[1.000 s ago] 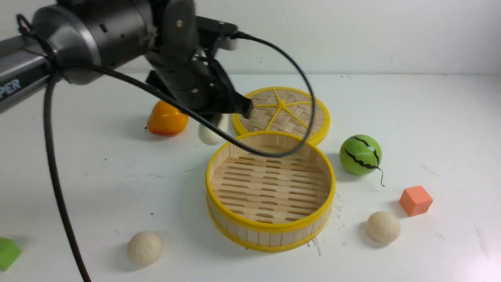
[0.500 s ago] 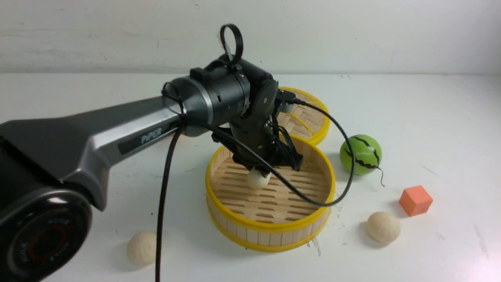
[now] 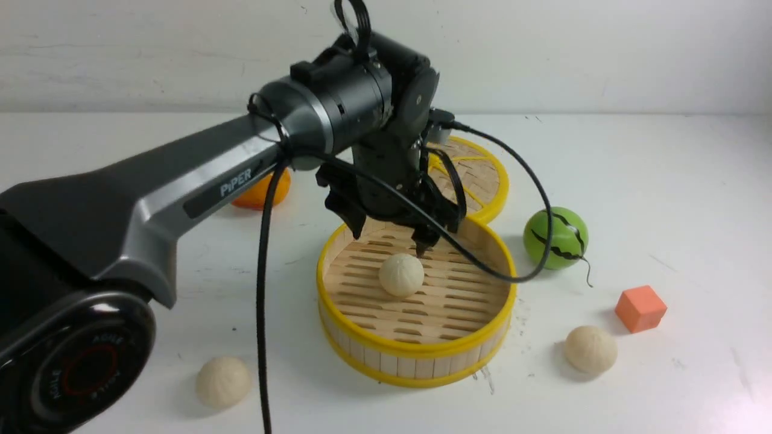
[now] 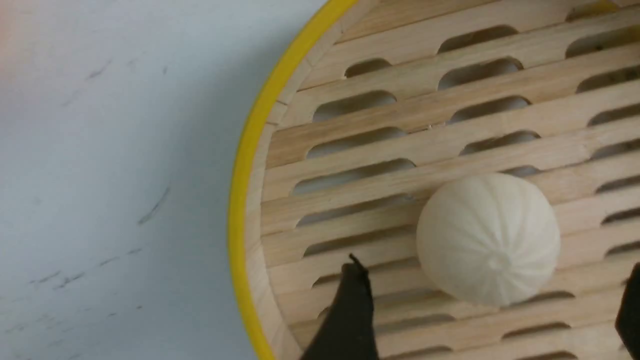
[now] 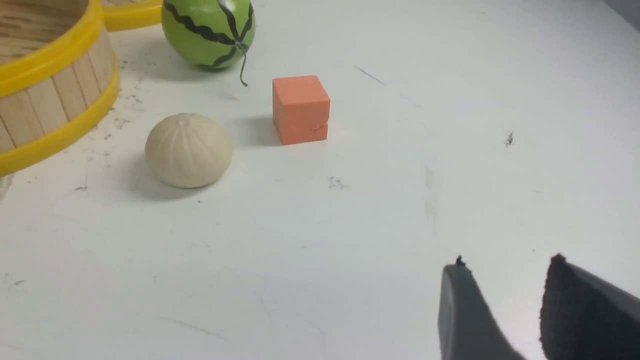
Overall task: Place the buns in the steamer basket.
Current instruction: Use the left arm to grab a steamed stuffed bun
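left gripper (image 3: 389,241): jaws spread wide, holding nothing, hanging over the steamer basket (image 3: 416,352). basket bun (image 3: 401,274) sits on the slatted floor, roughly mid-basket, right under the jaws. Left wrist view shows bare slat between the bun and the fingers (image 4: 352,305) on both sides, so I read it as released. From the front one fingertip looks very close to the bun's far side, and I can't rule out contact from that angle.

Two to go:
- near-left bun (image 3: 222,381) is on the table (image 3: 663,181), well apart from the basket.
- near-right bun (image 3: 590,349) is near the basket's right wall, beside the orange cube (image 3: 640,308).

right gripper (image 5: 507,260): low over bare table, near and right of that bun, jaws a narrow gap apart, empty.

Step in hand, my read: back out after the drop.
- Lift straight up with the jaws left wide. No sideways move until the fingertips are above the yellow rim, or they'll nudge the bun or clip the wall.
- Watch the cable (image 3: 518,279). Its loop hangs by the basket's right rim and could drag the basket on a fast swing.
- Next pick: come down from above, centred on the bun, and close gently across its middle. It's round and likely to roll if hit off-centre.
- Drop later buns beside the basket bun, not on it.
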